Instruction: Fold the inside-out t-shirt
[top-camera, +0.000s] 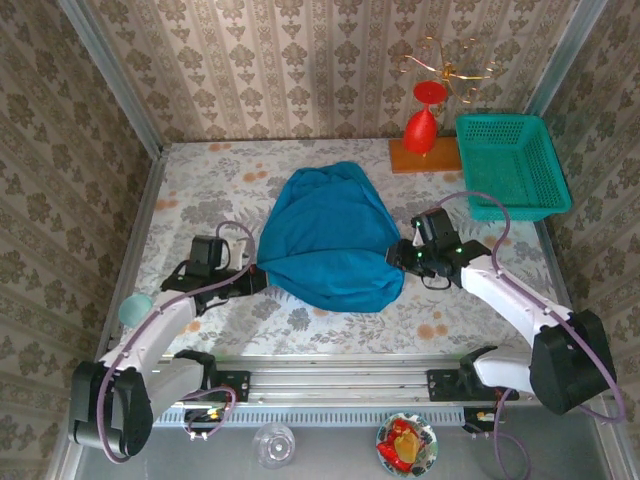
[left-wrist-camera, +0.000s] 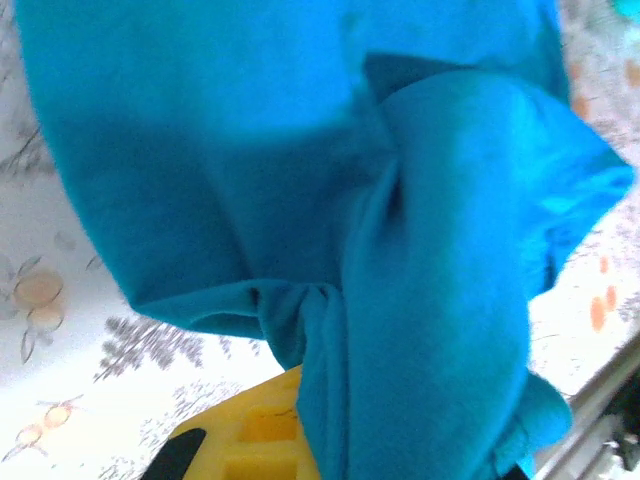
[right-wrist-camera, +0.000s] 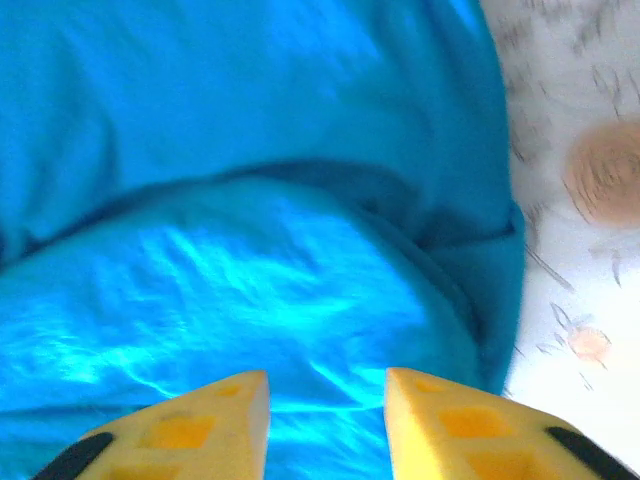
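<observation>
Now, tools first. The right tool (right-wrist-camera: 327, 388) has its yellow fingers (right-wrist-camera: 225, 415) standing apart, with nothing caught between them. Blue cloth lies just beyond the gap, so it is at the right edge of the garment but not gripping it. The left tool (top-camera: 253, 279) is closed. In the left wrist view the cloth gathers into a tight bunch just above the one yellow finger (left-wrist-camera: 255, 435) on show and drapes over it, so I judge it clamped on a pinch of the left edge.

The inside-out t-shirt (top-camera: 330, 235) sits mid-bench between the two tools as a rounded, puffed heap, not spread flat. Bench (top-camera: 200, 180) surface is a floral print. A teal-green mesh basket (top-camera: 510, 165) stands well apart at the far right.

Handling (judgement): soft, light, limp knit. It creases and sags under its own weight and holds no shape. It will drag on the bench rather than slide cleanly, and layers can lift together. Not fragile. Best hold is a single edge or corner at each side, pinched shallow so that only the wanted layer comes up. The right tool needs the folded rim visible just ahead of its fingers.

Orientation: the heap's long axis runs from near to far, away from the arm bases. It is narrower at the far end and broad and rounded at the near end. Collar, hem and sleeves cannot be told apart in the bunching.
</observation>
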